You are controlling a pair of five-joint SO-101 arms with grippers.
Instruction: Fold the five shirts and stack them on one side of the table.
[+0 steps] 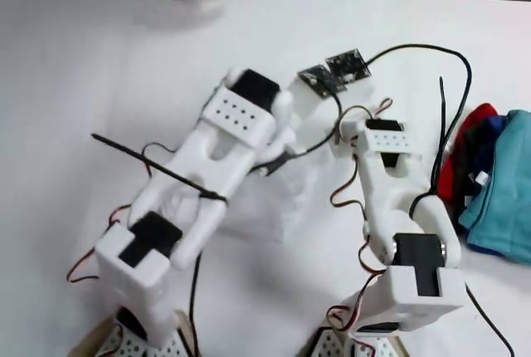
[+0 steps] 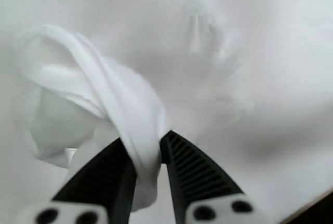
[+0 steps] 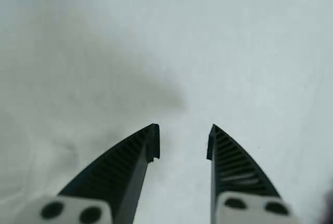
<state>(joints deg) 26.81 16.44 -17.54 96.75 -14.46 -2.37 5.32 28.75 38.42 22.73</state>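
The white shirt [image 2: 130, 109] lay rumpled on the white tabletop [image 1: 83, 58] between the two arms, hard to pick out against it. One thick ridge of cloth rose from the heap and ran straight into the left gripper [image 2: 146, 139], which was clamped on the ridge's near end. The rest of the shirt spread away ahead of that gripper and off to one side. The right gripper [image 3: 184, 126] hung with its jaws apart and nothing between them, over a pale surface that I could not tell for cloth or table. From where I stood, the left arm had the only hold, so the fold would seem to follow that ridge's line. The coloured shirts [image 1: 489, 183] were piled well beyond the right arm's outer side.
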